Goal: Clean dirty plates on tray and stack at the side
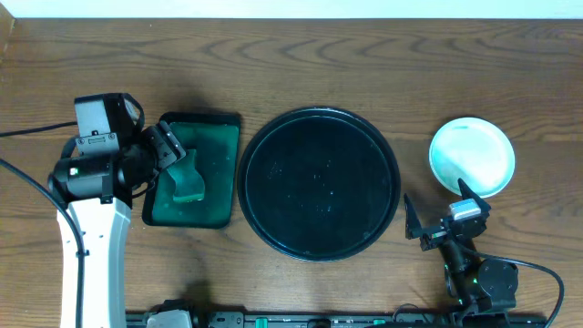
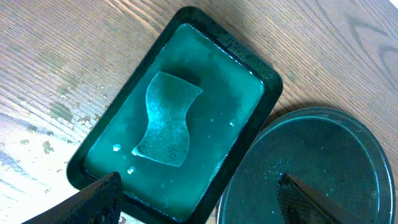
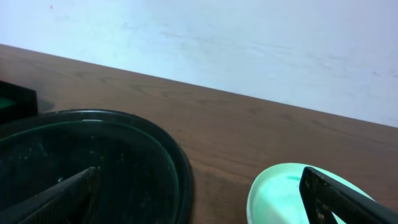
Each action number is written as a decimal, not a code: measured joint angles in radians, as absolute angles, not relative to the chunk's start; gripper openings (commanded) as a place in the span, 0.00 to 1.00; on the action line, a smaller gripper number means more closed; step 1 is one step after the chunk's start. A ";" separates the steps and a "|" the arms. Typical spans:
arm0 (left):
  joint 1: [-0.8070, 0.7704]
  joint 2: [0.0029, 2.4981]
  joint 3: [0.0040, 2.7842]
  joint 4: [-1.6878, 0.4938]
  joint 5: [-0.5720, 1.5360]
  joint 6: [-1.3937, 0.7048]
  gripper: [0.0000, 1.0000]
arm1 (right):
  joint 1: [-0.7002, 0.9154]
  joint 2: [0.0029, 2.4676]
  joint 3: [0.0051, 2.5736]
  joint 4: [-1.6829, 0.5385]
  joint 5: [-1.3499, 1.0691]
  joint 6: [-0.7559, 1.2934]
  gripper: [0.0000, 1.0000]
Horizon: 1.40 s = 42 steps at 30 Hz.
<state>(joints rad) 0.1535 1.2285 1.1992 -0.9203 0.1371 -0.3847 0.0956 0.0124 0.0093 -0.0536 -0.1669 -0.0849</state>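
Overhead: plate [image 1: 472, 157] on tabletop [image 1: 364, 64] beside black tray [image 1: 319, 117]; left gripper [image 1: 171, 157] spread wide above sponge [image 1: 189, 179] in green tray [image 1: 202, 117]; right gripper [image 1: 444, 208] spread wide, holding nothing.

A brown wood-grain tabletop [image 1: 310, 64] is seen. A round black tray [image 1: 319, 182] is set at its middle, a small green tray [image 1: 219, 173] toward the left edge, and a white plate [image 1: 472, 157] toward the right edge.

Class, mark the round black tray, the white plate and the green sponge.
round black tray [image 1: 319, 182], overhead view, bare centre of its floor
white plate [image 1: 472, 157], overhead view, its centre
green sponge [image 2: 165, 118], left wrist view, its middle
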 measured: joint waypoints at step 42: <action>0.069 0.561 0.561 -0.144 0.268 -0.096 0.80 | 0.096 0.012 0.009 -0.058 -0.163 -0.085 0.99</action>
<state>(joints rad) 0.0689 0.5613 0.5610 -0.1444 0.2676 -0.0963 0.0956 0.0120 0.0090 -0.0578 -0.1631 -0.0849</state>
